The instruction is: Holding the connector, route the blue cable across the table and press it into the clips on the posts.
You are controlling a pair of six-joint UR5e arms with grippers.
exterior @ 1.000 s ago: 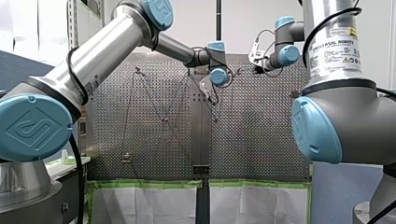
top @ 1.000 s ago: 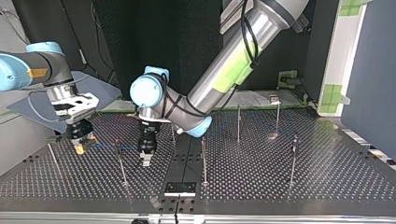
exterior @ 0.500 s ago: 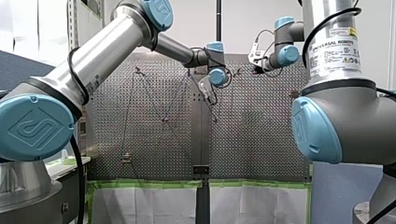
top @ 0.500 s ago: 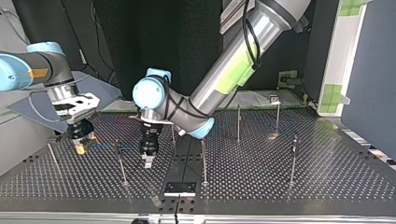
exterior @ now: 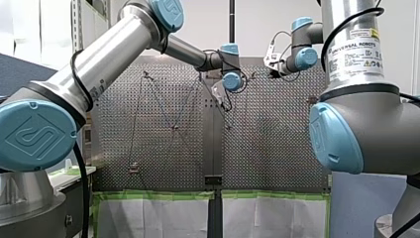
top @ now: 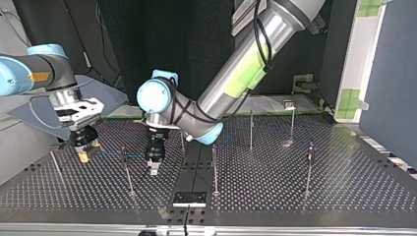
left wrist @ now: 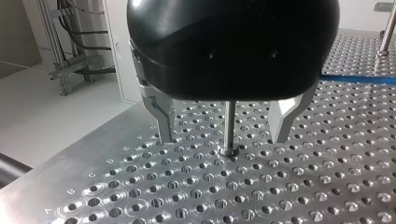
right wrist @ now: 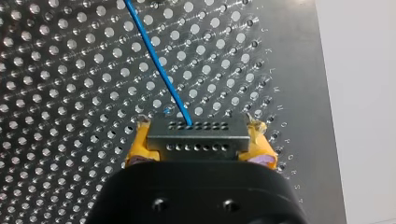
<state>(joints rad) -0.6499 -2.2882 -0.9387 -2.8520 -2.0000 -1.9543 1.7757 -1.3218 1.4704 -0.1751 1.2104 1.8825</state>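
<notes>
In the right wrist view my right gripper [right wrist: 198, 156] is shut, its yellow pads [right wrist: 140, 147] clamping a grey connector [right wrist: 197, 137]. The blue cable [right wrist: 156, 60] leaves the connector and runs ahead over the perforated table. The top view shows that gripper [top: 84, 155] low at its left, with the cable [top: 113, 154] stretching towards my left gripper [top: 153, 169]. In the left wrist view my left gripper [left wrist: 223, 137] is open, its metal fingers [left wrist: 161, 116] empty, a thin post [left wrist: 229, 126] standing beyond them. The cable [left wrist: 357, 80] lies farther off.
Several thin posts stand on the table [top: 295, 196], among them one [top: 126, 169] beside the cable, one [top: 215, 169] near the middle and one [top: 310, 167] at the top view's right. A black plate [top: 189, 198] sits at the near edge.
My left gripper swayed slightly to the top view's right and came back. The right gripper has kept its place and its hold on the connector.
</notes>
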